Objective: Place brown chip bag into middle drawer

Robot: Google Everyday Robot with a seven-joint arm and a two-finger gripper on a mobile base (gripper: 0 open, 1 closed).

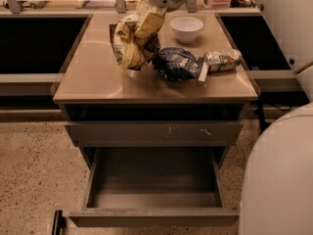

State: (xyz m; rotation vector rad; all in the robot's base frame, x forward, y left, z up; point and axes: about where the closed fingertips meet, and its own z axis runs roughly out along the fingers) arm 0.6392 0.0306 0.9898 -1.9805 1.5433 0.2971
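Note:
The brown chip bag (131,45), crinkled dark brown and pale yellow, hangs in the air above the back left of the counter top (88,77). My gripper (147,14) is at the top of the view, shut on the bag's upper end; its white wrist is just above it. The fingers are mostly in view above the bag. The middle drawer (154,217) stands pulled open below the counter, with its grey box interior bare. It is well below and in front of the bag.
A white bowl (187,27) stands at the back of the counter. A dark blue bag (177,63) and a silver-green packet (223,59) lie to the right of the held bag. A shut drawer front with pale scratches (154,132) sits above the open drawer. My white body (279,175) fills the right.

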